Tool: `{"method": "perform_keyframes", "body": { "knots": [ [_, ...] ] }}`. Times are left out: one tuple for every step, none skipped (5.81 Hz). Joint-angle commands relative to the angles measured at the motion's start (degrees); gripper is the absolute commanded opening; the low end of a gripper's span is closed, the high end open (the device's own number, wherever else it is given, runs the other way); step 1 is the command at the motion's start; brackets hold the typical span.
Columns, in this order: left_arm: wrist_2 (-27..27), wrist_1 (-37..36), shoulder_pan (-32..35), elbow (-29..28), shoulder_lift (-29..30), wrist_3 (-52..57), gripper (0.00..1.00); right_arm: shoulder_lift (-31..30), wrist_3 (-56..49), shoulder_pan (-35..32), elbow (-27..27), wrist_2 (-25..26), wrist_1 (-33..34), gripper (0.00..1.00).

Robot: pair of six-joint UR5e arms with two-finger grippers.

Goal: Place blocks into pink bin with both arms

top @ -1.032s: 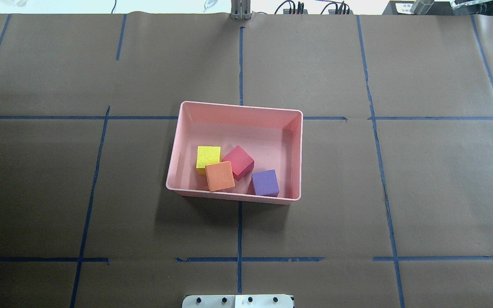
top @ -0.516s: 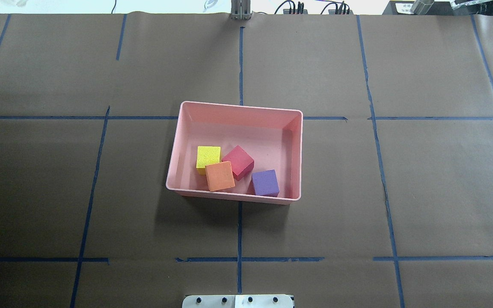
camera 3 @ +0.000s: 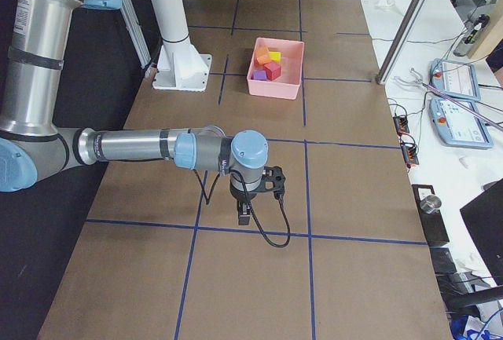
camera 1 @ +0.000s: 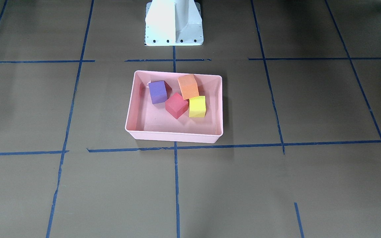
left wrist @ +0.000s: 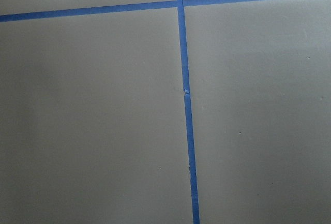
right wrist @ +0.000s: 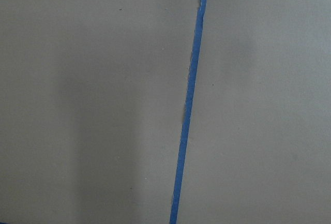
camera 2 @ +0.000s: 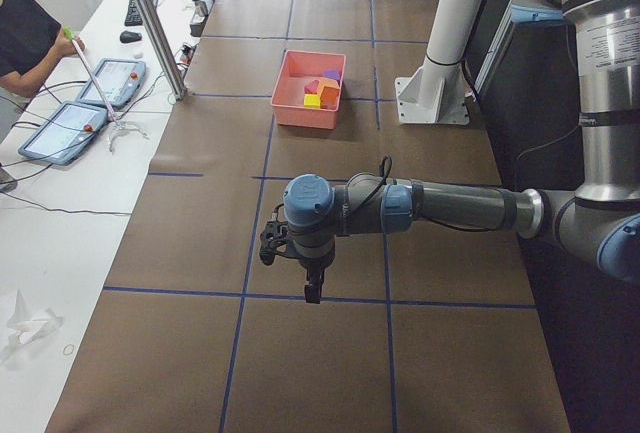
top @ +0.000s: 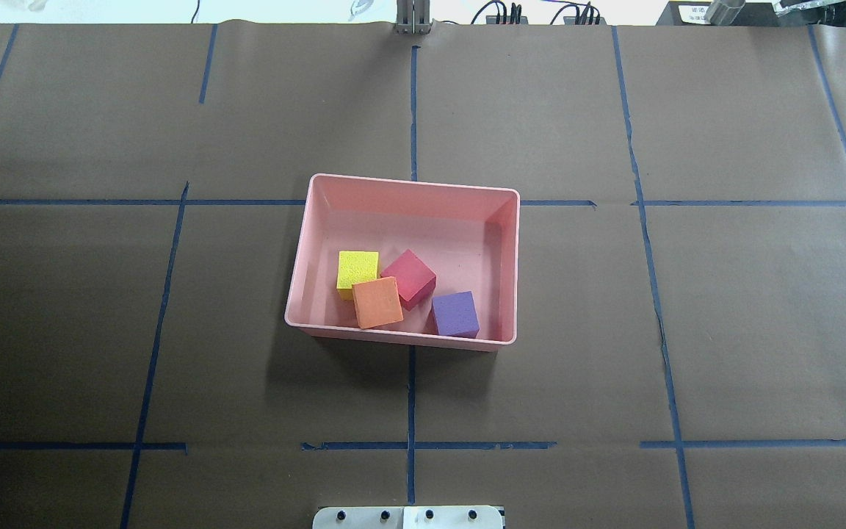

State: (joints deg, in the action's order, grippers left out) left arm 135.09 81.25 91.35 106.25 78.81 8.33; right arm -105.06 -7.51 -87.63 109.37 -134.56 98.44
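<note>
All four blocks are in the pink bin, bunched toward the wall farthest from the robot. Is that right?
Not quite. The four blocks are in the pink bin, but bunched toward the wall nearest the robot's white pedestal base, as the overhead exterior view shows.

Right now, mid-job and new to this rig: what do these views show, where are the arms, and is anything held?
This is a two-armed robot at a paper-covered table marked with blue tape. Two views look down on it, one from behind the robot, one facing its white pedestal; two look along it from the ends; the wrist views show only paper and tape. The pink bin holds all four cubes: yellow block, orange block, red block, purple block. The left gripper and right gripper hang over bare paper, far from the bin, holding no block; open or shut, I cannot tell.
</note>
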Motion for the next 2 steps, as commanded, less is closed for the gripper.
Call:
{"method": "perform_keyframes", "body": {
  "knots": [
    [0.00, -0.12, -0.03, 0.45, -0.06, 0.02, 1.00, -0.06, 0.31, 0.00, -0.03, -0.09, -0.09, 1.00],
    [-0.35, -0.21, -0.03, 0.54, -0.06, 0.02, 1.00, 0.03, 0.31, 0.00, -0.03, -0.09, -0.09, 1.00]
  ]
}}
